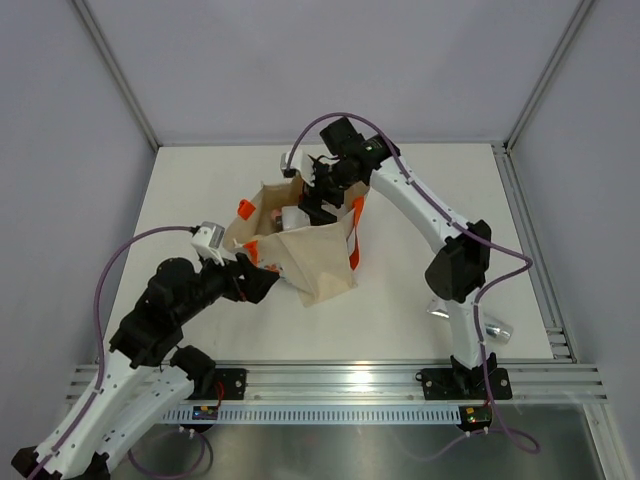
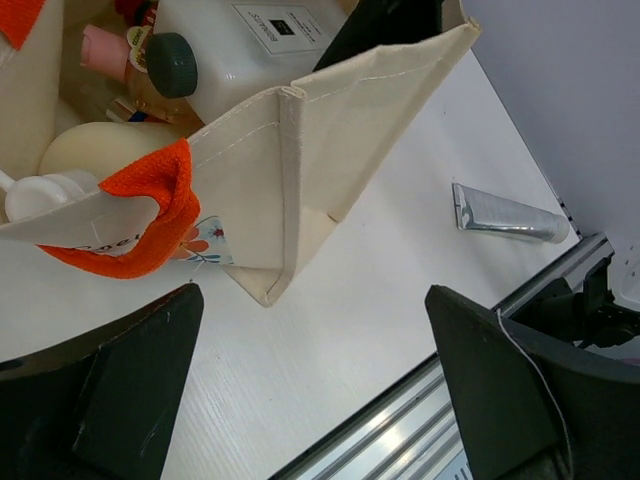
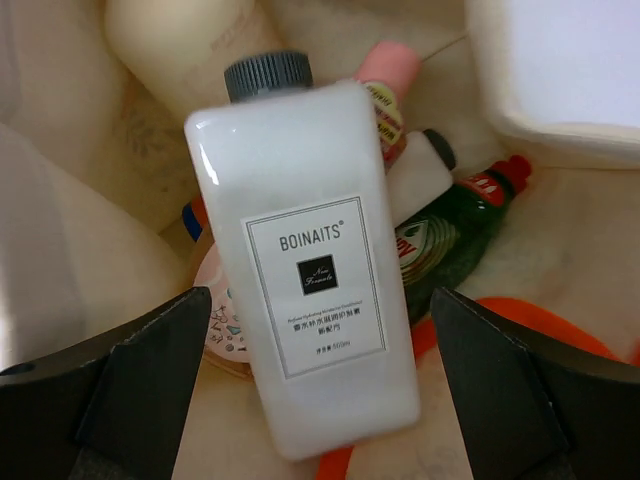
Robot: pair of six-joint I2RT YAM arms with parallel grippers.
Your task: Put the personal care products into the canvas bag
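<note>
The canvas bag [image 1: 310, 255] stands open in the middle of the table, also in the left wrist view [image 2: 330, 130]. My right gripper [image 1: 320, 195] is open over its mouth [image 3: 320, 400]. Below its fingers the white flat bottle [image 3: 310, 260] lies loose inside the bag, on a pink bottle [image 3: 385, 80], a green bottle [image 3: 455, 235] and a beige bottle [image 3: 190, 40]. My left gripper [image 1: 262, 285] is open and empty above the table beside the bag's near corner [image 2: 315, 380]. The silver tube [image 2: 508, 218] lies on the table outside the bag, near the right arm's base [image 1: 498, 329].
An orange handle [image 2: 150, 215] hangs over the bag's near rim; another [image 1: 356, 235] hangs on its right side. The metal rail [image 1: 340, 380] runs along the near table edge. Walls close the back and sides.
</note>
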